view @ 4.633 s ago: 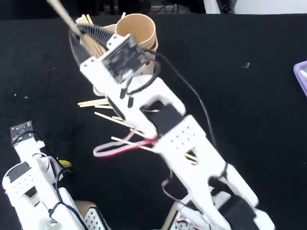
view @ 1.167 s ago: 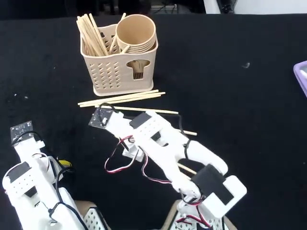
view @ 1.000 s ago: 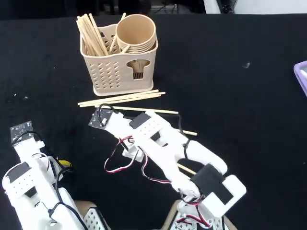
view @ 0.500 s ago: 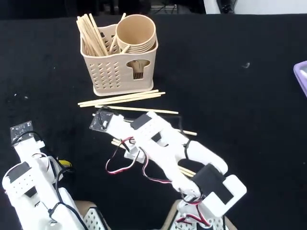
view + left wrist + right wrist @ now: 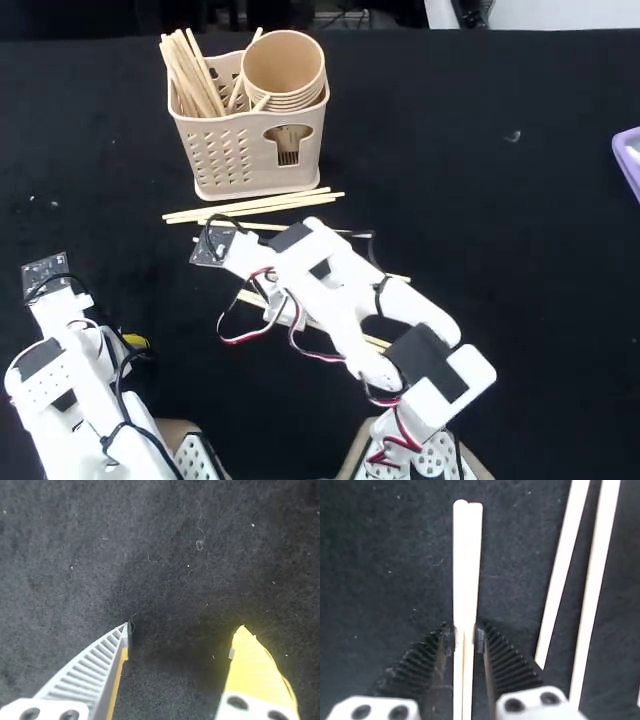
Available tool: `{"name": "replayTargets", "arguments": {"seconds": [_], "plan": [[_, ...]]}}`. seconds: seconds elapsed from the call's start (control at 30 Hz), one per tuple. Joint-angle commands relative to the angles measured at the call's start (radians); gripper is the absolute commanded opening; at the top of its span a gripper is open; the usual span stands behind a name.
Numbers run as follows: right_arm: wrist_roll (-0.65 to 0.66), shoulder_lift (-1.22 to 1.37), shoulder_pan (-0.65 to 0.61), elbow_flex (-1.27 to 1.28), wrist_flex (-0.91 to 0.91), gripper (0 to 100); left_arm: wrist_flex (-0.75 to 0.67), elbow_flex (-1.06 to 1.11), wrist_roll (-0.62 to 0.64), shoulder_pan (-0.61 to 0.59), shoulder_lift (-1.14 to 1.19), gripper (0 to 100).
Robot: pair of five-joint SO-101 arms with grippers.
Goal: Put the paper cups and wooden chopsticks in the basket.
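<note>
The right fingers [image 5: 427,660] are closed on a pair of wooden chopsticks [image 5: 467,565]. The two sticks lie side by side and touch each other. They pass between the two fingers and reach far ahead of the fingertips, over the black counter [image 5: 380,555]. I cannot tell if the pair is lifted or rests on the counter. On one side of the fingers, near them but not touching, two more chopsticks [image 5: 594,580] lie on the counter. They run almost parallel to the gripped pair.

From the high view, the right arm [image 5: 340,290] is folded low over the counter. A long stick [image 5: 247,298] comes out from under it on both sides. The basket [image 5: 235,150] stands upright beyond this arm's fingers and well apart from them. One part of it holds a stack of paper cups [image 5: 285,60], and the other part holds a bundle of chopsticks [image 5: 188,65] that lean outward. Between the basket and the right arm, a few loose chopsticks [image 5: 250,206] lie flat on the counter, just beside the foot of the basket.

The left fingers [image 5: 95,680] are open and point down at the counter, with only the black surface between the two tips. The left arm [image 5: 60,390] is near the corner of the counter, well apart from the basket and from all chopsticks.
</note>
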Motion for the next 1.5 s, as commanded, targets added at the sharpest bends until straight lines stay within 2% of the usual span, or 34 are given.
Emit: {"name": "replayTargets", "arguments": {"seconds": [0.0, 0.2, 0.37, 0.5, 0.7, 0.87, 0.93, 1.07, 1.23, 1.33, 1.47], "plan": [[0.011, -0.079, 0.026, -0.012, 0.055, 1.1, -0.011, 0.004, 0.002, -0.008, -0.006, 32], [-0.054, -0.492, 0.043, -0.142, 0.215, 1.1, -0.011, 0.004, 0.002, -0.008, -0.006, 32], [-0.107, -0.625, 0.043, -0.202, 0.239, 1.1, -0.011, 0.004, 0.002, -0.007, -0.006, 32], [-0.083, -0.545, 0.031, -0.081, 0.212, 1.1, -0.011, 0.004, 0.002, -0.008, -0.006, 32], [-0.028, -0.294, 0.028, 0.114, -0.015, 1.7, -0.011, 0.004, 0.002, -0.008, -0.006, 32], [-0.029, -0.147, 0.006, 0.07, -0.017, 14.0, -0.011, 0.004, 0.002, -0.008, -0.006, 32], [-0.028, -0.117, -0.02, 0.07, -0.02, 15.6, -0.011, 0.004, 0.002, -0.008, -0.006, 32], [-0.028, -0.067, -0.071, 0.068, -0.046, 13.7, -0.012, 0.004, 0.002, -0.008, -0.006, 32], [-0.023, -0.018, -0.075, 0.039, -0.035, 13.1, -0.012, 0.004, 0.002, -0.008, -0.006, 32], [-0.02, -0.007, -0.078, 0.03, -0.025, 0.5, -0.012, 0.004, 0.002, -0.008, -0.006, 32], [-0.021, -0.058, -0.063, 0.03, -0.015, 1.1, -0.012, 0.004, 0.002, -0.008, -0.006, 32]]}}
